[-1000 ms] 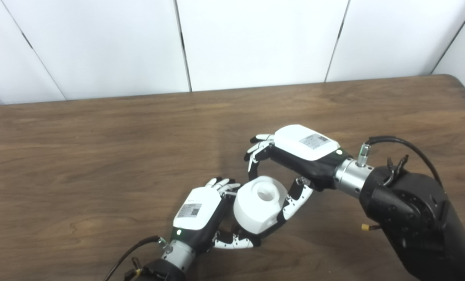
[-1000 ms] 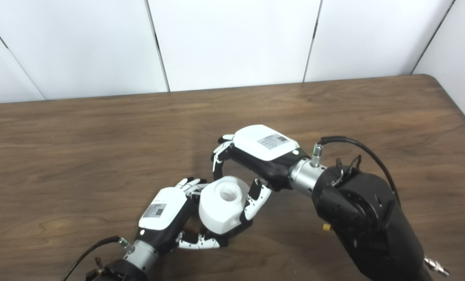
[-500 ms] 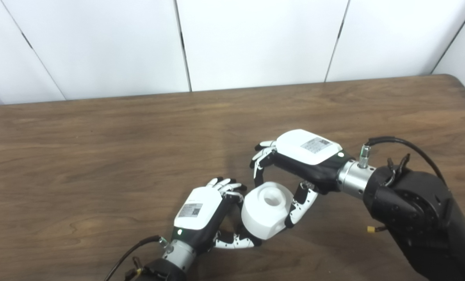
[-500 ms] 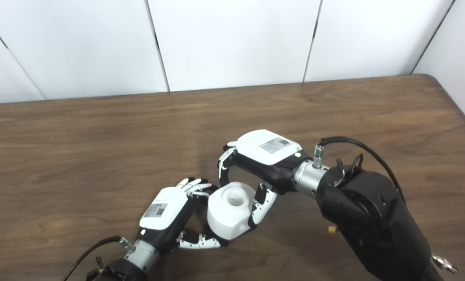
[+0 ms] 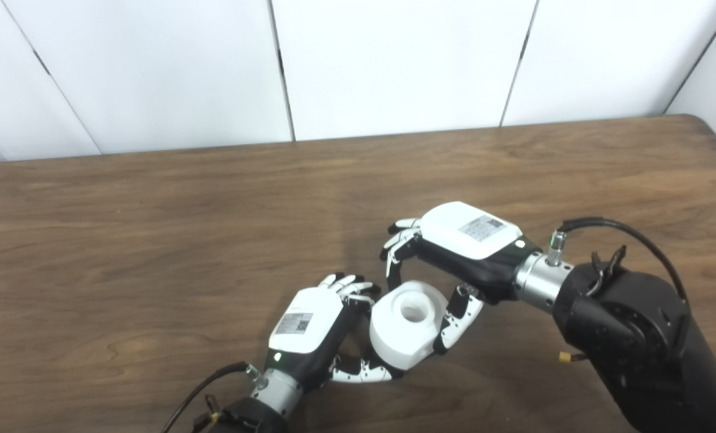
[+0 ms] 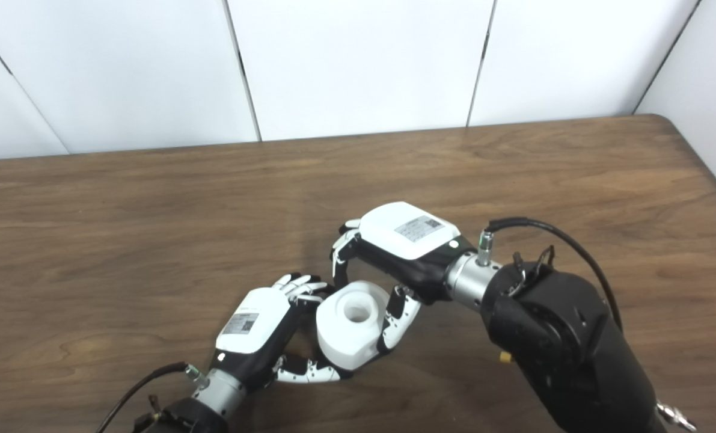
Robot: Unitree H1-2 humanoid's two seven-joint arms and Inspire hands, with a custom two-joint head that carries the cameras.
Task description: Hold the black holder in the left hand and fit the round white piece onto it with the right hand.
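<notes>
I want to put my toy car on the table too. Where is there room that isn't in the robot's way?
The table is bare on its whole left side and along the back by the white wall. The back right corner is bare too. It is crowded near the front middle, where the left hand and right hand close around the round white piece.

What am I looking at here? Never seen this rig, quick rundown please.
A humanoid robot at a wooden table. Both pictures come from two cameras side by side on its head, so they show one scene from slightly different spots. The arms enter from the bottom edge. The left hand and the right hand meet around a round white piece with a hole in its top. The right hand's fingers and thumb close on it; the left hand curls in from the other side. The black holder it should fit onto is hidden, so I cannot tell whether the left hand holds it.
</notes>
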